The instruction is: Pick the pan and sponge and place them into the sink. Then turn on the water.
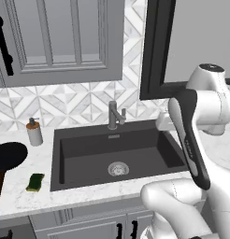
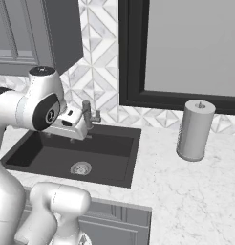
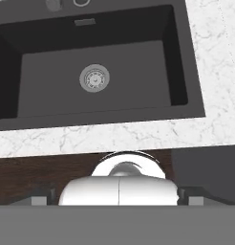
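The black pan (image 1: 9,156) lies on the counter left of the sink (image 1: 89,156), its brown handle pointing toward the front edge. Right of that handle lies the sponge (image 1: 35,182), green face up. The dark basin of the sink (image 3: 52,72) holds nothing but its silver drain (image 3: 94,78). The water is out of view at the grey faucet (image 1: 114,115). My gripper (image 3: 118,198) hangs in front of the sink (image 2: 48,158), open and holding nothing, far to the right of the pan and sponge. Its white hand (image 2: 71,125) sits well in front of the faucet (image 2: 88,115).
A soap dispenser (image 1: 34,132) stands behind the pan by the tiled wall. A grey paper towel roll (image 2: 196,130) stands on the counter right of the sink. A wall cabinet (image 1: 61,37) hangs over the left counter, and a dark-framed window (image 2: 186,52) rises behind the sink.
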Available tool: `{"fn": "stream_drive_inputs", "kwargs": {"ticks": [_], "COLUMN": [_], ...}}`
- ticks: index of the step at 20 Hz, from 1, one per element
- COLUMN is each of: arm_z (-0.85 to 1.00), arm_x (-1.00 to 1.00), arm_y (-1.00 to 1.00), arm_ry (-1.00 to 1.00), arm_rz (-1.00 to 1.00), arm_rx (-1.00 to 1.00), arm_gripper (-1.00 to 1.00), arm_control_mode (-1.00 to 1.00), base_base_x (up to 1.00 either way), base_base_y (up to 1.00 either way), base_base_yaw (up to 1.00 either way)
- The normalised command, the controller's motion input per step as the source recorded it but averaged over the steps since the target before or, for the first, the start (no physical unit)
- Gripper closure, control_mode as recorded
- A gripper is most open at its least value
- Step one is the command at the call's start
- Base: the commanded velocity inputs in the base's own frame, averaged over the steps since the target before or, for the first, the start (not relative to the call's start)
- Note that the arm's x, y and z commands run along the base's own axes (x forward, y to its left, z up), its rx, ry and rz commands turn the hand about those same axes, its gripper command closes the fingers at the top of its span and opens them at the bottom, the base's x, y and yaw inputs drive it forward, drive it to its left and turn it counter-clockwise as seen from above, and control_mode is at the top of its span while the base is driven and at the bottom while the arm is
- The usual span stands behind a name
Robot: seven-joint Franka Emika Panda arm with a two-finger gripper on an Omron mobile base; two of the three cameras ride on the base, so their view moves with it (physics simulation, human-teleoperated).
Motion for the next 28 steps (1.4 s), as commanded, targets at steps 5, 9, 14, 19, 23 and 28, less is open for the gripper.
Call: {"fn": "stream_drive_inputs", "kwargs": {"ticks": [5,9,14,19,23,28], "arm_z": [0.00,0.00,0.00,0.00,0.00,0.00], "arm_x": [-0.11,0.00,0.00,0.00,0.00,0.00], "arm_y": [0.00,0.00,0.00,0.00,0.00,0.00], "arm_ry": [0.03,0.00,0.00,0.00,0.00,0.00], "arm_rz": [0.00,0.00,0.00,0.00,0.00,0.00], "arm_rx": [-0.01,0.00,0.00,0.00,0.00,0.00], "arm_gripper": [-1.00,-1.00,-1.00,-1.00,-1.00,-1.00], "arm_control_mode": [1.00,1.00,1.00,1.00,1.00,1.00], "base_base_x": [-0.32,-0.30,-0.01,0.00,0.00,0.00], "base_base_y": [0.03,0.92,1.00,0.98,0.79,0.67], "base_base_yaw": [0.00,-0.01,0.00,0.00,0.01,0.02]}}
